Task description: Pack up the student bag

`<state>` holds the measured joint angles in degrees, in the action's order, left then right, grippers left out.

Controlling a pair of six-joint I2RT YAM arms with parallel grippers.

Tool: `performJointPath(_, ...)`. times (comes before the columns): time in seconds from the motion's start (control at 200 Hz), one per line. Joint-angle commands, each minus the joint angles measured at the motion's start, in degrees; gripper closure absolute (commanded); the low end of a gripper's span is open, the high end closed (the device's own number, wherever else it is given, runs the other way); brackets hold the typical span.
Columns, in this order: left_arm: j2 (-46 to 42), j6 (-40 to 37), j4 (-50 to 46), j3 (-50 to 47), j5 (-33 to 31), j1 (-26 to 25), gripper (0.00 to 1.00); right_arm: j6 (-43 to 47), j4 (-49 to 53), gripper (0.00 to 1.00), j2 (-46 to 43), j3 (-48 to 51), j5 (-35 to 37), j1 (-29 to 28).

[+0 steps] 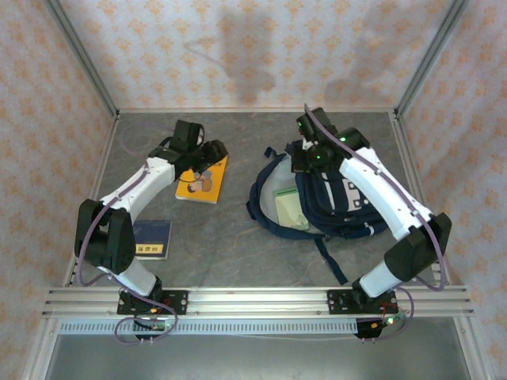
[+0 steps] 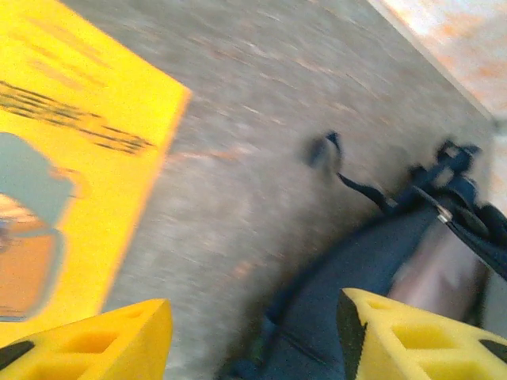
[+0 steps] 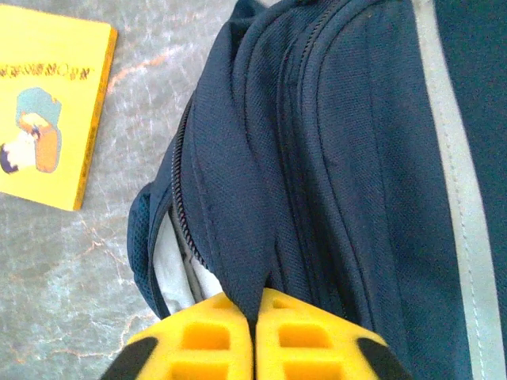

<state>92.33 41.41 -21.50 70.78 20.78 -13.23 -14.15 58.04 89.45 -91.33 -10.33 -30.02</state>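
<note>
Right pincer [image 3: 253, 310] pinches student bag [image 3: 356, 158] flap; greenish sheet [image 1: 291, 207], perhaps folder, inside.

the top external camera sits high above and behind the near edge of the grey bench [image 1: 238, 253], looking down and forward from far enough to take in the whole surface. the left wrist camera rides low over the bench, blurred, facing past its own yellow jaws at 6 o'clock. in its view the yellow book [image 2: 71, 158] lies at 9 o'clock and the student bag [image 2: 348, 269] at 4 o'clock. the right wrist camera looks down from very close onto the student bag, with the yellow book at 10 o'clock. all three views share the yellow book and the student bag.
</note>
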Motion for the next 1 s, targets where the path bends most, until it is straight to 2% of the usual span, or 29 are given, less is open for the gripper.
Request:
performJointPath(0.0, 4.06, -4.08, -6.92, 3.21, -5.56, 1.08, 0.43, -0.24, 2.03, 0.75, 1.02, -0.18, 2.8, -0.88)
performJointPath(0.075, 8.2, -6.48, -9.69, 6.97, -7.94, 1.92, 0.43, 0.09, 2.79, 0.61, 1.25, -1.55, 4.0, -2.02)
performJointPath(0.15, 12.0, -8.09, -11.72, 10.31, -9.44, 2.66, 0.43, 0.78, 4.28, 0.54, 1.43, -3.23, 5.46, -3.21)
performJointPath(0.325, 20.85, -10.36, -16.82, 17.6, -10.88, 2.69, 0.45, 1.01, 7.22, 0.5, 0.36, -5.09, 10.92, -4.73)
performJointPath(0.465, 23.86, -9.3, -17.1, 17.35, -10.73, 2.09, 0.44, 1.39, 7.04, 0.5, -1.46, -3.72, 11.23, -5.04)
performJointPath(0.646, 24.54, -8.26, -16.6, 11.75, -9.99, -0.36, 0.43, 1.11, 4.8, 0.5, -3.19, -0.57, 9.1, -5.14)
performJointPath(0.746, 23.36, -6.11, -14.83, 6.19, -8.47, -1.24, 0.43, 0.68, 2.42, 0.51, -3.18, 0.98, 5.42, -5.31)
performJointPath(0.896, 17.57, 0.18, -9.83, -4.9, -4.54, -2.81, 0.46, -0.41, -2.53, 0.54, -1.86, 3.3, -0.79, -6.72)
performJointPath(0.996, 10.23, 4.36, -7.37, -11.79, -2.75, -5.73, 0.47, -0.39, -3.67, 0.55, 1.51, 2.94, -4.02, -8.87)
